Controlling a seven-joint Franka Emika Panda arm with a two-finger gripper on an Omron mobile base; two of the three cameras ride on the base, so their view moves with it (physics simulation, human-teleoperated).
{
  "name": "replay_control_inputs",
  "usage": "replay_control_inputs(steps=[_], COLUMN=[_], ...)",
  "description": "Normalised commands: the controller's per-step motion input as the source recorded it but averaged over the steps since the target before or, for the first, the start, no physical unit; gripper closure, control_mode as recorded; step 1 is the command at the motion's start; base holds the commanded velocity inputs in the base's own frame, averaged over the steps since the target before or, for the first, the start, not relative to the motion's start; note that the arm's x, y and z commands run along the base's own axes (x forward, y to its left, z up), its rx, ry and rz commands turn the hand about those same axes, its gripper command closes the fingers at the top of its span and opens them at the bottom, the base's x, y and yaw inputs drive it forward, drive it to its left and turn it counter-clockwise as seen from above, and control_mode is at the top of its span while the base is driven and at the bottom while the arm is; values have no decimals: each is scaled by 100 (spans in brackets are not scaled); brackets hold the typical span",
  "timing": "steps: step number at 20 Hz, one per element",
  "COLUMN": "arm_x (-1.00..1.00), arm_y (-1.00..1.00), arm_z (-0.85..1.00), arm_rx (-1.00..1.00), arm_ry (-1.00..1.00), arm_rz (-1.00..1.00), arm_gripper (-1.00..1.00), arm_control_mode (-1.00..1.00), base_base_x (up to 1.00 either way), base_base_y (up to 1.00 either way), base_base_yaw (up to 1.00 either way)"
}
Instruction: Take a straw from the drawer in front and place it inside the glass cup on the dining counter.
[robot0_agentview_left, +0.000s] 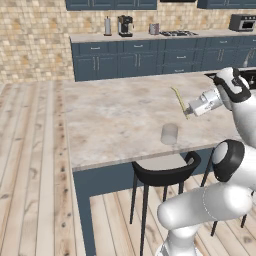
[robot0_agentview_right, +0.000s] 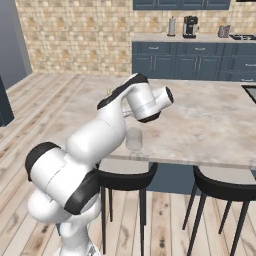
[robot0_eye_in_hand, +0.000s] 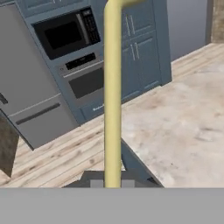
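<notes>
In the left base view I am holding the straw (robot0_agentview_left: 179, 101) out over the counter (robot0_agentview_left: 110, 117), right of the frame's centre. The gripper (robot0_agentview_left: 190, 111) is closed on the straw's lower end, and the stick is leaning up and to the left from it, clear of the stone top. The cup (robot0_agentview_left: 169, 134) is standing upright below and a little left of the gripper, near the counter's front edge, with a stool (robot0_agentview_left: 165, 172) tucked under that edge. I judge the straw is being carried high so its free end can pass over the rim before I lower it in. That step is not yet done.

In the right base view my own arm is crossing the middle of the frame and covering the gripper. The cup (robot0_agentview_right: 134, 138) is showing just beneath the forearm, on the counter (robot0_agentview_right: 210, 120). A tiny pale tip (robot0_agentview_right: 108, 91) is peeking out above the arm at its left, likely the straw's end, though it is too small to be sure.

In the hand view the straw (robot0_eye_in_hand: 112, 87) is running from the fingers at the bottom straight up through the frame, pinched at its base. The counter (robot0_eye_in_hand: 175, 127) is spreading to the right, and an oven (robot0_eye_in_hand: 76, 52) and fridge (robot0_eye_in_hand: 30, 96) are standing beyond at upper left.
</notes>
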Motion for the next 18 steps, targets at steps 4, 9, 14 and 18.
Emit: replay_control_inputs(steps=[4,9,14,18], arm_x=[0,0,1,5], arm_y=[10,1,0,-11], arm_z=[-18,-29,-24,-11], arm_rx=[18,15,11,5], arm_ry=[-5,-1,0,0], arm_rz=[0,-1,-3,-2], arm_gripper=[100,100,100,100], arm_control_mode=[-100,-100,-100,-100], base_base_x=[0,0,0,0], base_base_y=[0,0,0,0], base_base_yaw=[0,0,0,0])
